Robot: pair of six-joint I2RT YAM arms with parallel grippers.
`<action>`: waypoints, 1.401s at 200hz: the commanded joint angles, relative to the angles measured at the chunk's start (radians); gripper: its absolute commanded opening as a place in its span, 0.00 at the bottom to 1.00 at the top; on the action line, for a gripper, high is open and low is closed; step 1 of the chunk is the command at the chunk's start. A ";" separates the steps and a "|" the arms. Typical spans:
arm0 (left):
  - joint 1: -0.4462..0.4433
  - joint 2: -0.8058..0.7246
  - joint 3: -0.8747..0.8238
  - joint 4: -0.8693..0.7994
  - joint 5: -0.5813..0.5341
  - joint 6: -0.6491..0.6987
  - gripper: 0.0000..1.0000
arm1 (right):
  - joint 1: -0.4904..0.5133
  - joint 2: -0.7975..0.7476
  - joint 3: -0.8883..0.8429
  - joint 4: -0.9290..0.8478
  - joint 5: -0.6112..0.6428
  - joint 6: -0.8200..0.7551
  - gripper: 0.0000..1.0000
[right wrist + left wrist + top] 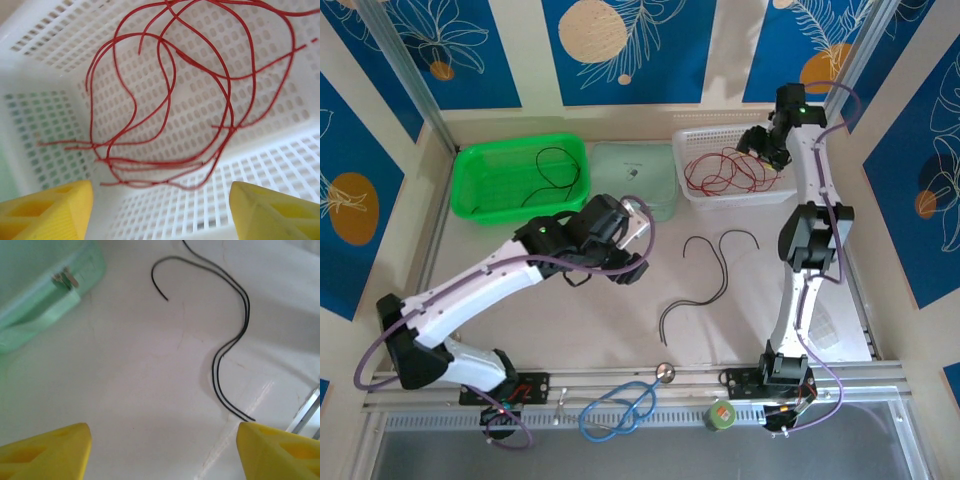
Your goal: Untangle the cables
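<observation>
Two thin black cables (705,272) lie loose on the white table, curving side by side (235,340). Another black cable (552,168) rests in the green basket (470,190). Several red cables (725,170) lie looped over one another in the white perforated basket (695,140), seen close in the right wrist view (200,100). My left gripper (632,258) hovers left of the black pair, open (165,440), with bare table between its yellow fingers. My right gripper (765,150) hangs over the white basket, open (162,200), above the red loops and holding nothing.
A mint-green plastic box (635,175) sits between the two baskets, its corner showing in the left wrist view (40,300). A blue stethoscope (620,405) and a green tape roll (721,415) lie at the near rail. Panel walls enclose the table.
</observation>
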 commanded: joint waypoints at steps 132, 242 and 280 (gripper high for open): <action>-0.205 0.488 -0.008 0.083 0.134 -0.167 0.53 | 0.034 -0.983 -1.113 0.337 -0.034 0.109 0.69; -0.213 0.597 -0.067 0.203 0.072 -0.363 0.39 | 0.011 -1.111 -1.196 0.327 -0.086 0.086 0.69; -0.220 0.610 -0.079 0.156 -0.088 -0.386 0.32 | 0.009 -1.126 -1.210 0.326 -0.102 0.083 0.69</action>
